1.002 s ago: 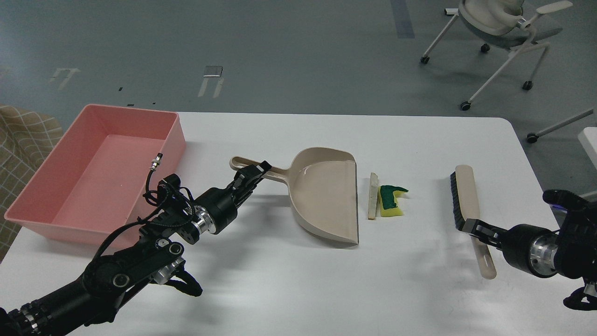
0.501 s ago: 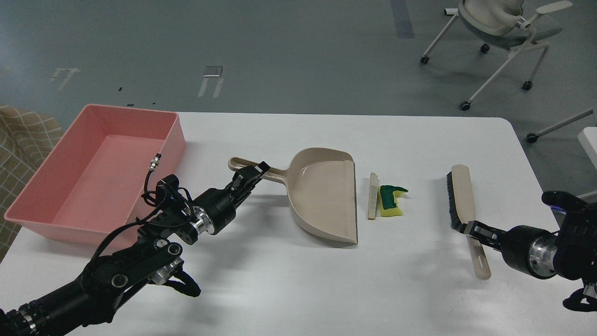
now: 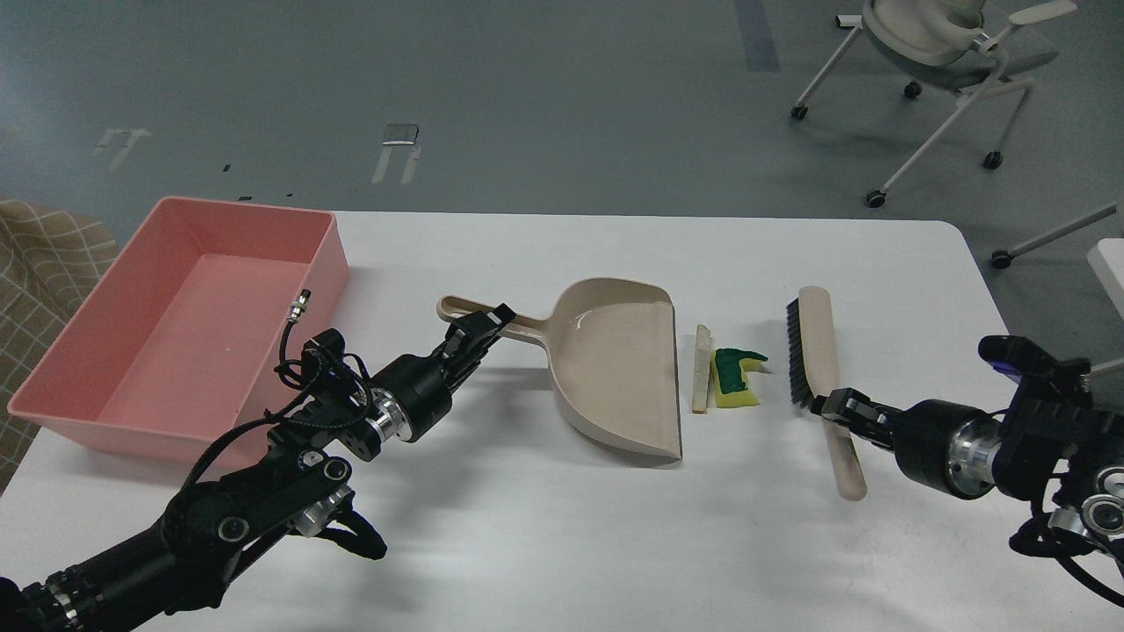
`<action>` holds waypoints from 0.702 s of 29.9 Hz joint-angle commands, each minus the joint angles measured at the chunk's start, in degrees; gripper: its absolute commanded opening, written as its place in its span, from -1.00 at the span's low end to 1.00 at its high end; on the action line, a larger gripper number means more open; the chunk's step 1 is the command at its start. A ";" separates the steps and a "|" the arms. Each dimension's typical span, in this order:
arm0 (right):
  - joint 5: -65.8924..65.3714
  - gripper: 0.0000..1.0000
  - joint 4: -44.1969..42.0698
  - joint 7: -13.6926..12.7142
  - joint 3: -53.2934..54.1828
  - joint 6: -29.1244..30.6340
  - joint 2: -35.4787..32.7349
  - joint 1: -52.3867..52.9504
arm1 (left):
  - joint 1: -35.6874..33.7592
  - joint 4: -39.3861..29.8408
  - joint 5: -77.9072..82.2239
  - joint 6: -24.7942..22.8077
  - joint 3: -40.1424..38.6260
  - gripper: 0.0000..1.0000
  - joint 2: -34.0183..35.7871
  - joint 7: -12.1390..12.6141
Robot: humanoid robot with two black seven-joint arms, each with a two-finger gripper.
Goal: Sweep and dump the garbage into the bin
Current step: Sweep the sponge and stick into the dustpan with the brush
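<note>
White table [image 3: 562, 544] carries everything. Pink bin [image 3: 189, 263] is well out past the left gripper [image 3: 474, 332], on its far-left side, empty as far as I can see.

Dustpan [image 3: 615, 377]: left jaws clamped on its handle, pan mouth pointing away from the jaws toward the garbage, lip looks down on the table.

Brush [image 3: 812, 338]: right gripper [image 3: 834, 408] is clamped on the handle just behind the head, bristles facing left, away from the wrist.

Garbage sits between the two tools: bread slice [image 3: 702, 369] just off the pan lip, sponge [image 3: 736, 379] touching or nearly touching its far side, near the bristles but apart from them.

Step in hand, my read: sweep left into the pan.
- keep bristles low and square to the pan lip so both pieces move together
- bread is thin, could slide under the lip or jam; hold the lip pressed flat
- the left arm should brace the pan or it'll skate away from the push
- push well past the lip before lifting toward the bin
</note>
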 commanded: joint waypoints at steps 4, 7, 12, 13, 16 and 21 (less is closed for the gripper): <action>0.13 -0.89 -0.64 0.00 -6.41 0.00 2.72 4.04 | -0.06 0.11 -0.06 -0.10 0.05 -0.91 0.73 -0.09; 0.13 -0.88 -0.64 0.00 -7.38 0.00 5.35 4.22 | 0.02 0.11 0.02 -0.10 0.05 -0.91 0.91 -0.17; 0.13 -0.88 -0.55 0.00 -7.30 0.00 8.87 5.18 | 0.02 0.11 0.02 -0.10 0.05 -0.91 0.64 -0.09; 0.13 -0.88 -0.55 0.00 -7.30 0.00 9.75 5.79 | 0.02 0.11 0.02 -0.10 0.05 -0.91 0.64 -0.09; 0.22 -0.88 -0.20 0.00 -6.95 0.00 11.16 6.76 | -0.06 0.11 0.02 -0.10 0.05 -0.91 0.55 -0.09; 0.48 -0.88 0.24 0.00 -6.16 0.00 12.22 8.08 | -0.06 0.11 0.02 -0.10 0.05 -0.91 0.82 -0.09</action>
